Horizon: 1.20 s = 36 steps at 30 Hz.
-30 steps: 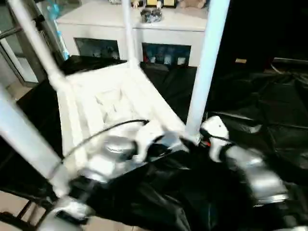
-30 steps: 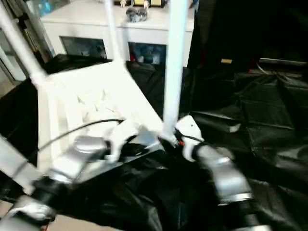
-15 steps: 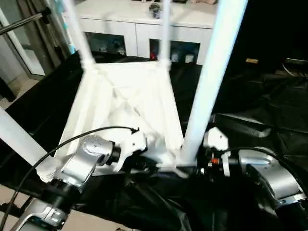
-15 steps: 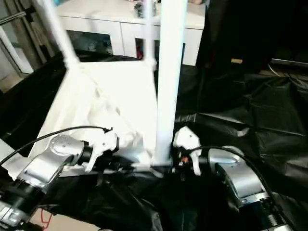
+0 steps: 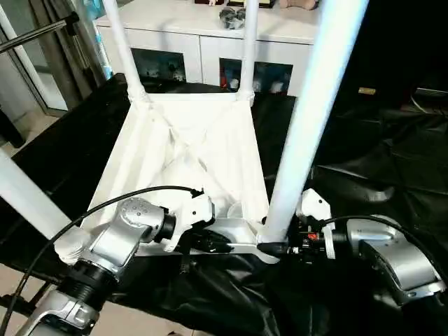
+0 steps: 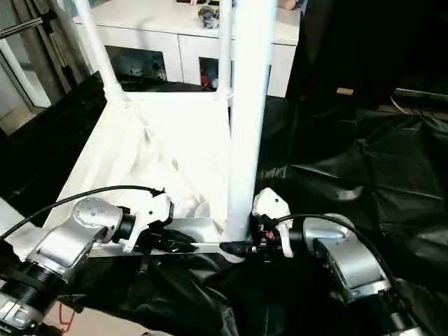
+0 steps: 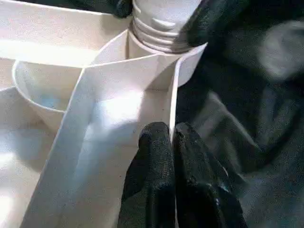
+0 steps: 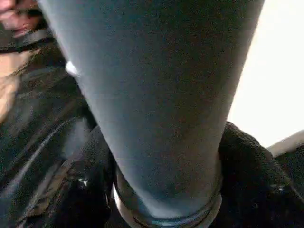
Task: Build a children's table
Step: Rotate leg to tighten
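Tabletop (image 5: 185, 150), white and upside down, lay across the middle of the frame on crumpled black sheeting (image 5: 378, 175), its ribbed underside facing up. Four white legs stood up from its corner sockets: two thin-looking ones at the far corners toward the upper middle, a thick near right leg (image 5: 308, 119) rising right of centre, and a near left leg (image 5: 28, 203) crossing the left edge. Behind, along the top of the frame, stood a white cabinet (image 5: 203, 42) with glass doors and small items on top.

At lower centre the left claw (image 7: 171, 142) had its two black fingers pressed together, pinching the thin near rim of the tabletop just beside the near right corner socket (image 7: 161, 52), where the threaded foot of the leg sat. From the lower right the right claw (image 8: 161, 190) reached in, its fingers (image 8: 247, 161) spread to either side of the base of the near right leg and lying against it. Silver forearms came up from both lower corners, a black cable (image 5: 105, 206) looping over the left one.
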Motion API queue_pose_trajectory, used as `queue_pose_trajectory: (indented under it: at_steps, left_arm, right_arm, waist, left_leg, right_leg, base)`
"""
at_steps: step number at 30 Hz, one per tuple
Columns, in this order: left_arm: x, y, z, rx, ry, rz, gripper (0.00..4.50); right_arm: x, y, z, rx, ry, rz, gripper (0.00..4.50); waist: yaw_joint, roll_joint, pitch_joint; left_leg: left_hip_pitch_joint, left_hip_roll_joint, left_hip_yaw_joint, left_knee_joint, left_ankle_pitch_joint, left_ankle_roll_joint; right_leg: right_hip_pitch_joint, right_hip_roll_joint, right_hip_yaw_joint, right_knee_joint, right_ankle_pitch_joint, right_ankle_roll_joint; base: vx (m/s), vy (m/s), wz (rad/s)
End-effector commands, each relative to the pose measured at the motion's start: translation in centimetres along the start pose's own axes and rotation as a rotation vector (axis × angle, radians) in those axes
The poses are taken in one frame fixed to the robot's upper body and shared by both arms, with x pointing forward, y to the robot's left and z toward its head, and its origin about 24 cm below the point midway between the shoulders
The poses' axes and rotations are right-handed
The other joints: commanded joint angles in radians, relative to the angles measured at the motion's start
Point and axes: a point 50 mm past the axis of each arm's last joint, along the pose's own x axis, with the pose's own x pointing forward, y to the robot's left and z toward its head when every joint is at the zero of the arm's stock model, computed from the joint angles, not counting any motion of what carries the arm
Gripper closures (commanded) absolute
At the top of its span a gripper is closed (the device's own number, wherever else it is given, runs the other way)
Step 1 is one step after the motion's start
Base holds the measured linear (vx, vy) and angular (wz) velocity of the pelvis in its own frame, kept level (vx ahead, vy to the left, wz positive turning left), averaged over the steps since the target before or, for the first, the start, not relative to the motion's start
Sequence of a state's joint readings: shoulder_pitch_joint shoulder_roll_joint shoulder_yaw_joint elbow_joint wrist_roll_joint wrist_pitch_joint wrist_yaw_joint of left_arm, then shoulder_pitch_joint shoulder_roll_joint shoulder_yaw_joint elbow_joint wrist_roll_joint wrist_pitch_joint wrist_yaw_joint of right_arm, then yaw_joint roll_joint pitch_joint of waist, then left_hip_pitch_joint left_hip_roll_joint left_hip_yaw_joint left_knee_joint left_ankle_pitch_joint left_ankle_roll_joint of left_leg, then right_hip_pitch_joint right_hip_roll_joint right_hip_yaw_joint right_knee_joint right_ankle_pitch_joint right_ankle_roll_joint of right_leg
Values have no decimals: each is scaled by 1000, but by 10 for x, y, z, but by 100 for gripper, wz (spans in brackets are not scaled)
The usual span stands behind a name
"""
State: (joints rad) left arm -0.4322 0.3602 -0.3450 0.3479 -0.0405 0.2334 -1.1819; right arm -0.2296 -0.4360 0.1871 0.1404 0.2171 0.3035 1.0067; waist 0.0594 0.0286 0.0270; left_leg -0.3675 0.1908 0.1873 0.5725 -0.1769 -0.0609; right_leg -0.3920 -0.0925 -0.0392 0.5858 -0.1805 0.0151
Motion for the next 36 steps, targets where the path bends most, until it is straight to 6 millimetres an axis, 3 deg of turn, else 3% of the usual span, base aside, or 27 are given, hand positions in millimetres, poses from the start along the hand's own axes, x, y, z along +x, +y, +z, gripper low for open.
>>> queue_pose_trajectory:
  at_steps: [1,2,4,5,6,7,10,11,14,15,19,21,24,25,26,27,29,30,31,34,36]
  left_arm:
    - [10,8,2,-48,0,119,450]
    - [19,15,10,-88,-36,212,450]
    - [29,17,18,-113,-60,260,450]
    - [32,18,20,-116,-66,271,450]
    - [37,18,23,-123,-72,288,450]
    - [38,18,23,-123,-73,290,450]
    - [51,15,31,-117,-86,289,450]
    - [54,13,33,-112,-90,281,450]
    - [56,6,35,-77,-92,217,450]
    - [56,6,35,-77,-92,217,450]
    - [44,2,28,-46,-84,150,450]
    - [41,2,25,-42,-76,131,450]
    - [26,-1,18,-5,-59,51,450]
    - [24,-1,18,0,-60,38,450]
    - [24,-1,18,0,-60,37,450]
    - [17,-2,16,16,-43,3,450]
    - [10,-3,14,27,-31,-27,450]
    - [8,-4,14,32,-31,-41,450]
    - [7,-4,14,33,-31,-45,450]
    - [3,-5,10,35,-24,-66,450]
    - [2,-5,10,31,-21,-70,450]
  right_arm:
    - [15,1,3,-7,-27,-78,183]
    - [26,-10,-2,67,-45,-262,184]
    - [37,-14,-4,131,-57,-366,184]
    - [40,-15,-4,147,-59,-391,184]
    - [46,-15,-4,167,-57,-427,184]
    - [47,-15,-3,169,-57,-431,184]
    - [64,-12,2,191,-55,-472,184]
    - [68,-10,4,186,-64,-462,114]
    - [75,-3,11,178,-93,-392,114]
    - [75,-3,11,178,-93,-392,87]
    - [63,-5,17,70,-95,-318,66]
    - [59,-5,19,50,-93,-286,66]
    - [38,-4,22,-46,-72,-122,66]
    - [36,-4,22,-51,-70,-101,66]
    - [35,-4,22,-52,-70,-99,66]
    - [25,-1,21,-79,-39,-2,66]
    - [16,4,18,-102,4,94,66]
    - [13,5,16,-106,28,127,66]
    - [12,5,15,-107,37,137,66]
    - [9,8,9,-121,83,193,66]
    - [10,7,9,-119,82,192,92]
  waist:
    - [-3,-16,-41]
    - [-10,-18,-38]
    - [-24,-17,-38]
    - [-30,-23,-40]
    - [-29,-21,-40]
    - [-30,-19,-38]
    - [-28,-19,-39]
    - [-29,-19,-39]
    - [-28,-25,-40]
    - [-27,-23,-41]
    - [-29,-16,-44]
    - [-27,-19,-46]
    - [-17,-17,-50]
    - [-19,-19,-51]
    - [-17,-17,-53]
    - [-16,-25,-54]
    - [-7,-18,-56]
    - [-7,-23,-54]
    - [-2,-20,-53]
    - [3,-22,-47]
    - [2,-20,-44]
  left_leg:
    - [13,32,-8,-69,-290,25]
    - [13,29,-11,-72,-314,0]
    - [10,24,-19,-75,-341,-27]
    - [4,23,-21,-76,-337,-26]
    - [6,24,-21,-76,-338,-19]
    - [11,23,-16,-72,-346,-7]
    - [8,22,-17,-73,-328,4]
    - [6,23,-17,-73,-329,4]
    - [5,24,-15,-74,-320,13]
    - [3,25,-17,-74,-314,14]
    - [0,26,-14,-73,-286,23]
    - [1,26,-12,-70,-270,32]
    - [3,29,-9,-61,-215,64]
    - [-2,29,-9,-59,-190,74]
    - [1,29,-7,-56,-167,86]
    - [1,29,-6,-54,-145,97]
    - [5,33,-6,-50,-123,117]
    - [4,34,-6,-52,-122,121]
    - [5,34,-4,-51,-132,123]
    - [7,36,-4,-56,-184,96]
    - [7,35,-5,-58,-213,76]
  right_leg:
    - [29,-41,27,-74,-328,-198]
    - [25,-42,26,-79,-405,-172]
    - [26,-43,19,-83,-468,-146]
    - [31,-42,18,-87,-474,-127]
    - [29,-43,19,-89,-473,-123]
    - [19,-40,22,-96,-471,-121]
    - [21,-41,22,-96,-477,-116]
    - [21,-39,21,-96,-468,-114]
    - [21,-39,24,-93,-437,-121]
    - [23,-40,24,-90,-425,-123]
    - [29,-37,24,-80,-330,-149]
    - [30,-37,25,-77,-296,-164]
    - [33,-38,27,-66,-187,-198]
    - [39,-36,26,-58,-143,-212]
    - [37,-36,25,-54,-99,-229]
    - [39,-35,24,-49,-71,-243]
    - [40,-35,25,-42,-23,-260]
    - [41,-33,24,-43,-18,-265]
    - [38,-35,24,-43,-31,-268]
    - [36,-38,25,-50,-115,-262]
    - [34,-38,27,-55,-163,-252]
  base:
    - [0,0,0]
    - [0,0,0]
    - [-59,2,-8]
    - [-56,13,-11]
    - [0,0,0]
    - [0,0,0]
    - [0,0,0]
    - [0,0,0]
    - [0,0,0]
    - [0,0,0]
    - [0,0,0]
    - [0,0,0]
    - [0,0,0]
    - [0,0,0]
    - [0,0,0]
    - [0,0,0]
    - [0,0,0]
    - [0,0,0]
    - [0,0,0]
    - [0,0,0]
    - [0,0,0]
